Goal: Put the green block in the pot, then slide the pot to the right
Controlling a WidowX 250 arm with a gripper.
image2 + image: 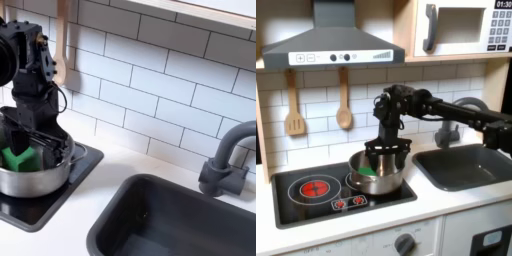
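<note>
1. The gripper (pixel 384 160) hangs low over the steel pot (pixel 378 178) on the stovetop (pixel 301 205), seemingly to drop its load.
2. The pot holds the green block (pixel 16 156), at nine o'clock inside.
3. The jaws do not clamp the block.

A white tile wall (pixel 356 105) with grey grout backs the toy kitchen in both exterior views. In the first exterior view a grey hood (pixel 331 42) hangs above a black stove (pixel 316 192) with red burner rings, and a microwave (pixel 464 28) sits in a wooden cabinet at the top right. Two wooden utensils (pixel 294 105) hang on the tiles. A dark sink (pixel 175 220) is set in the white counter (pixel 446 200), with a grey faucet (pixel 225 160) behind it.
</note>
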